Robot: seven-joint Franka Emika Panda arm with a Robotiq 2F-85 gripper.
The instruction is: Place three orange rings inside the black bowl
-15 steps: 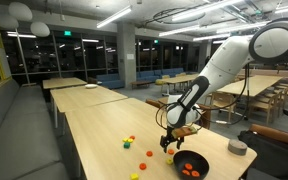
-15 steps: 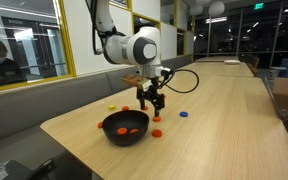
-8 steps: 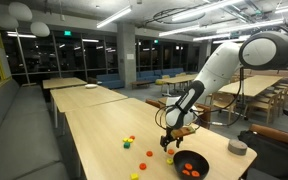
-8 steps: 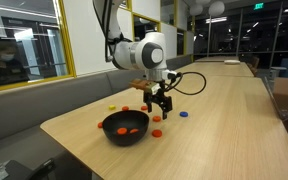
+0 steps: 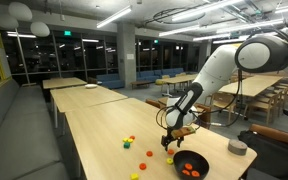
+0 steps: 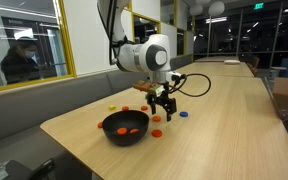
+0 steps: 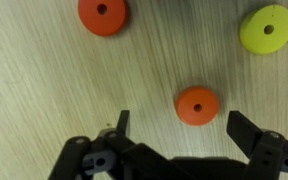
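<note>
The black bowl (image 5: 191,166) (image 6: 126,127) sits near the table's front edge with orange pieces inside. My gripper (image 5: 170,139) (image 6: 162,108) (image 7: 184,125) hangs open just above the wood beside the bowl, holding nothing. In the wrist view an orange ring (image 7: 196,104) lies flat on the table between the spread fingertips and a little ahead of them. A second orange ring (image 7: 103,14) lies farther off at the top left. In an exterior view more orange rings (image 6: 156,132) rest on the table next to the bowl.
A yellow-green ring (image 7: 267,27) lies at the upper right of the wrist view. A blue piece (image 6: 183,113) and other small coloured pieces (image 5: 129,140) are scattered on the long wooden table (image 5: 94,125). A grey round container (image 5: 238,147) stands beyond the bowl.
The gripper has shifted slightly sideways, away from the bowl, staying open and low over the table. The rings and the bowl have not moved.
</note>
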